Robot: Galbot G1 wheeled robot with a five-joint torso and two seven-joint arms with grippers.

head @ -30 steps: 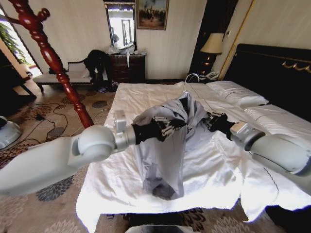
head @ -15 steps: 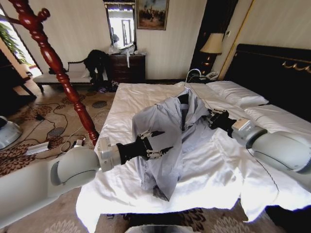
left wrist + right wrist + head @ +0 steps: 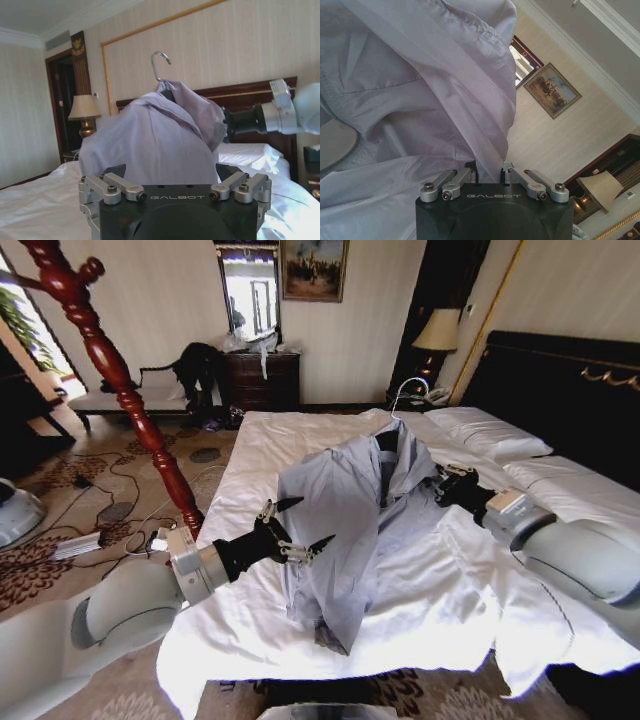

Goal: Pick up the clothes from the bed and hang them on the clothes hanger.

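hanging step: right tool [image 3: 447, 483] clamped on shirt [image 3: 345, 505] and hanger [image 3: 160, 62], frame centre; left tool [image 3: 297, 527] open, lower left; next, straightening sleeves.

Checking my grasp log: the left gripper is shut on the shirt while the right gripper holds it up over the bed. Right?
Not quite. In the head view the left gripper is open, its fingers spread beside the shirt. The right gripper does hold it up over the bed.

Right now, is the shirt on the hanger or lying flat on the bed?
On the hanger: the shirt drapes from its hook, held up above the bed.
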